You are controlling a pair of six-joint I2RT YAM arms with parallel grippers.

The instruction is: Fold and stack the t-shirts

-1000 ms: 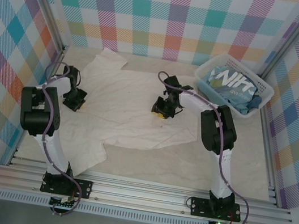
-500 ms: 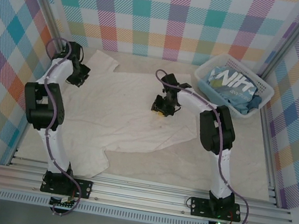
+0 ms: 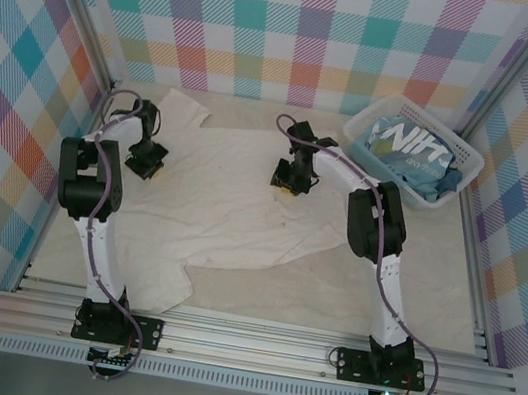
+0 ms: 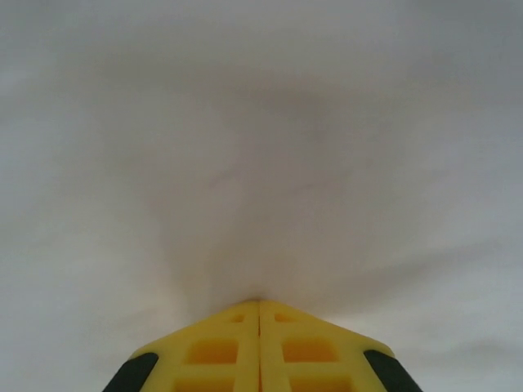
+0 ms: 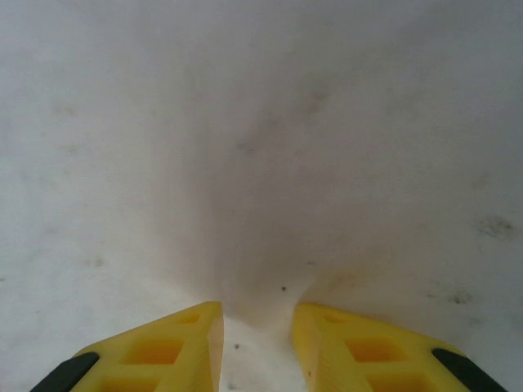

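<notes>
Left gripper (image 3: 145, 161) has swung back from the far-left corner where it was half a second ago and now sits a bit nearer to me, over the left side of the cream-white t-shirt (image 3: 223, 201). Right gripper (image 3: 288, 177) nudged slightly toward the back wall, but the shirt's far edge has stayed where it was. From my end the shirt is spread out over the middle of the table (image 3: 412, 283), wrinkly, with one sleeve poking toward the far-left corner and the bottom-left bit trailing toward the arm bases. On the left wrist cam the yellow fingers (image 4: 212, 351) are pressed tight together with the cloth lying below their tips, so that one's not pinching the shirt. On the right wrist cam the fingers (image 5: 155, 351) sit a little apart, and the gap is open with the cloth lying beneath it, so I'd call that not clamped on the shirt either. That cloth has some small dark specks on it. Over in the far-right corner the light blue t-shirt (image 3: 409, 146) with the white lettering is sitting in the white basket (image 3: 360, 133), well apart from both grippers.
</notes>
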